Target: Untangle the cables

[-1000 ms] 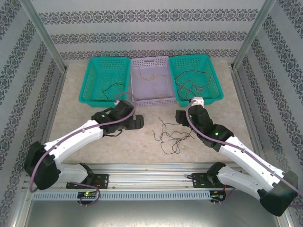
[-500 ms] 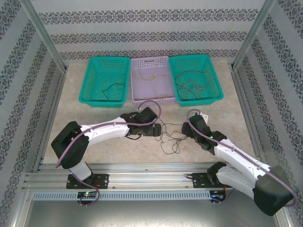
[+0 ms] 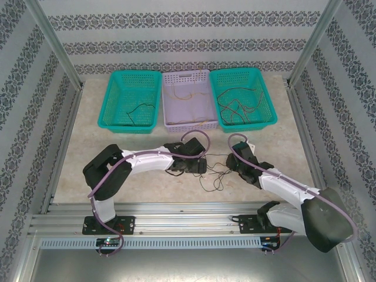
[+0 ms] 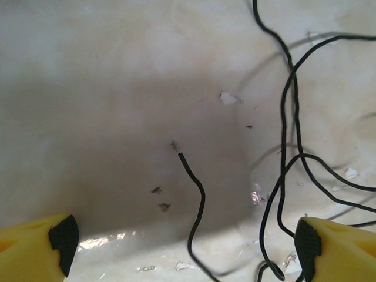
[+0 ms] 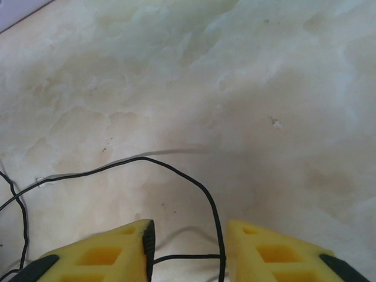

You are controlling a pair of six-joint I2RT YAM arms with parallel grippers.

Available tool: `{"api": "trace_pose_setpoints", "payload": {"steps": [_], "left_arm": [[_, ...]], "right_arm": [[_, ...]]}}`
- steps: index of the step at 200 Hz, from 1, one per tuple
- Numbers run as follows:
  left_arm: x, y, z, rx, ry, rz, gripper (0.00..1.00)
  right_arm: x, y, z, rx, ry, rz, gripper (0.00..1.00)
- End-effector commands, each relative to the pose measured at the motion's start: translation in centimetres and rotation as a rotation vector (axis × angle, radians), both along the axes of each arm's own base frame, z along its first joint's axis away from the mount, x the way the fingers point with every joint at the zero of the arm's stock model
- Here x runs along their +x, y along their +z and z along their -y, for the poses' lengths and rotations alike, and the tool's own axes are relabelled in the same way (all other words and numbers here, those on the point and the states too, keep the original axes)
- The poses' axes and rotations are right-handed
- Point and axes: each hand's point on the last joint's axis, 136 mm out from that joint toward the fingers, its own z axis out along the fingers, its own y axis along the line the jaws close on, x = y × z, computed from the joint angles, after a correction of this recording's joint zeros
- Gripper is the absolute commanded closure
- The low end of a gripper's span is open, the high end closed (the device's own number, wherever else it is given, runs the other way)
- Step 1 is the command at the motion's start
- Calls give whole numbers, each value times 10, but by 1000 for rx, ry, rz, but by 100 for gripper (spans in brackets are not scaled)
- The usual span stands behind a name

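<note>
I am holding my left gripper (image 3: 197,166) low over the table (image 3: 117,147), jaws spread wide and gripping nothing. Seen from its wrist, one black loose end (image 4: 191,176) is lying on the surface between the fingers (image 4: 59,241), touching neither. More black loops are crossing one another just inside the right-hand finger.

The cables (image 3: 214,174) are lying as a thin black tangle on the table between my two grippers. My right gripper (image 3: 233,162) is hovering at the tangle's right side, jaws narrowed but not clenched. A single strand (image 5: 141,158) is arching across the table and running down into the gap between them (the gap is much wider than the wire, so nothing is pinched).

Further wires are resting at the far side in the left teal basket (image 3: 108,111), the lavender basket (image 3: 176,79) and the right teal basket (image 3: 270,117).
</note>
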Motion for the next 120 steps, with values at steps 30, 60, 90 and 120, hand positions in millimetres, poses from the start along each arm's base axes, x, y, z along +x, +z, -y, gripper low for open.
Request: {"api": "trace_pose_setpoints", "payload": {"steps": [30,60,90,120], "left_arm": [[4,2,17,-31,-4,19,12],[2,-1,9,-1,-8,24,21],[-1,-5,-2,21,-4,30,29],[-3,-5,-6,25,-8,32,44]], "right_arm": [[7,0,-1,30,-7,9,89],[11,44,7,-20,17,108,100],[13,112,8,-35,74,268,100],[9,171,0,4,135,392,100]]}}
